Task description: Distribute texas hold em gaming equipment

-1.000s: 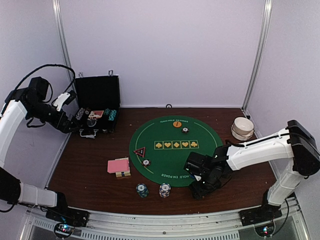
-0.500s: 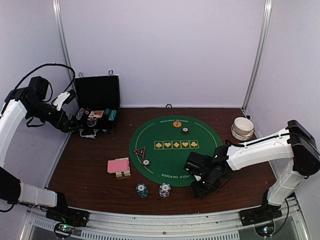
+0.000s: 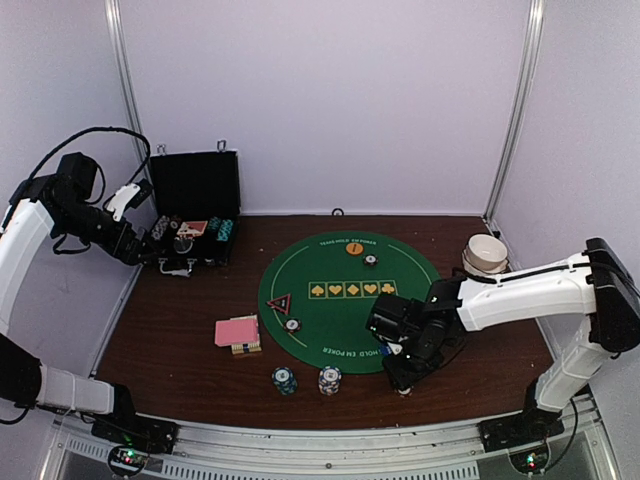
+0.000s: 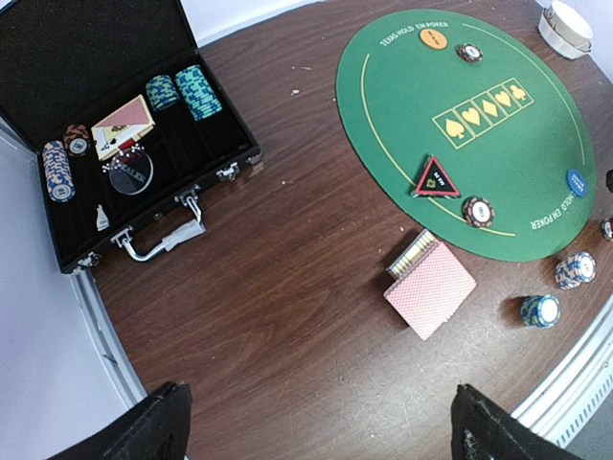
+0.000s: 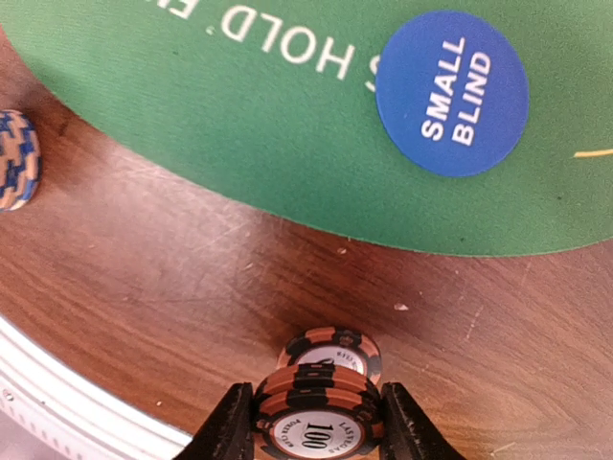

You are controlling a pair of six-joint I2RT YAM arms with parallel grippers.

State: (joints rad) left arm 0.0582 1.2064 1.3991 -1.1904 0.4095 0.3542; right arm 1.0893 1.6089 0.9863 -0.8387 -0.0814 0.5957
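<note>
My right gripper [image 5: 316, 426] is shut on a short stack of orange-black poker chips [image 5: 316, 402], held just above the wood near the table's front edge [image 3: 404, 380]. One more orange-black chip [image 5: 331, 347] lies on the table under them. A blue "small blind" disc [image 5: 452, 93] sits on the round green mat [image 3: 350, 300]. The mat also carries a black-red triangle marker [image 3: 279, 301], an orange disc [image 3: 354, 248] and single chips [image 3: 292, 324]. Pink-backed cards [image 4: 431, 285] lie left of the mat. My left gripper [image 4: 321, 422] hangs open and empty high over the left side.
An open black case [image 4: 124, 144] at the back left holds chip stacks and cards. A teal chip stack [image 3: 284, 379] and a white-blue one [image 3: 329, 380] stand by the front edge. A white bowl [image 3: 486, 255] sits at the back right.
My right gripper's jaws have narrowed onto the orange-black chips and the arm has lifted slightly. The left arm has not moved.
</note>
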